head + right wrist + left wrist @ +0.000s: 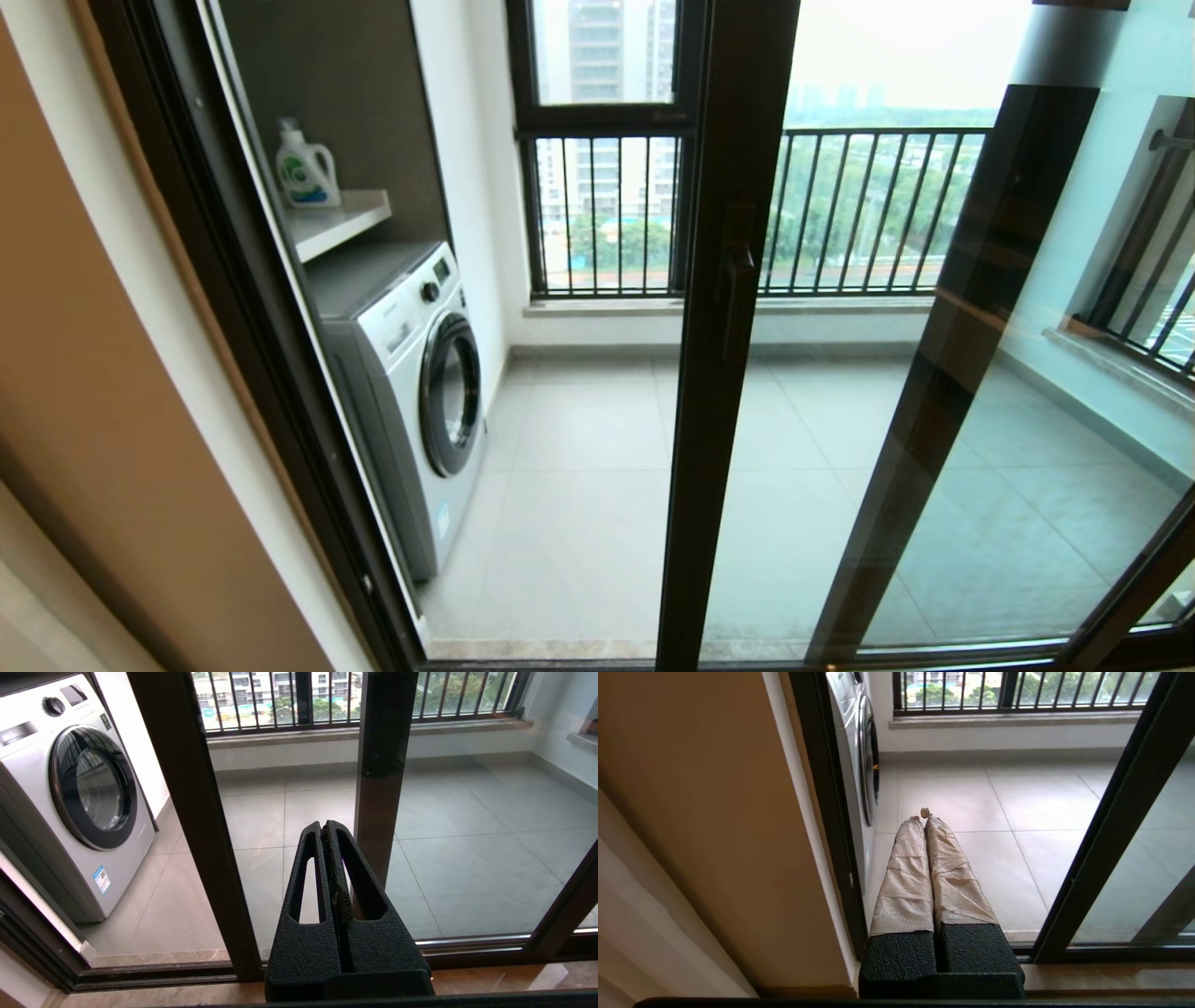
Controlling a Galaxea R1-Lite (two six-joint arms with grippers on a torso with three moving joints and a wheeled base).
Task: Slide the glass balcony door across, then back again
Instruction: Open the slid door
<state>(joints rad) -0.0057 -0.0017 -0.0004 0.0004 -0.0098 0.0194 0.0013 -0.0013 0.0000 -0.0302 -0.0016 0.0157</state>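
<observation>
The right gripper (327, 828) sits nearest its wrist camera, its black fingers pressed together on nothing, pointing at the glass balcony door (719, 373) from the room side. The left gripper (923, 817), its paper-wrapped fingers (903, 877) likewise closed and empty, hovers low by the door's sill, nearer the washing machine (420, 373) than the door's upright is.

The door stands part-way across the opening: its dark brown leading stile runs top to bottom, with open balcony floor between it and the washing machine and clear glass on the stile's other side. A black bar handle (738, 280) runs vertically along that stile, so its long axis is upright.

Neither gripper touches the door. In the right wrist view the stile rises just off the machine-side of the fingertips, apart from them — the right arm looks the nearer, and a sideways push or hook on the handle would seem the natural start
</observation>
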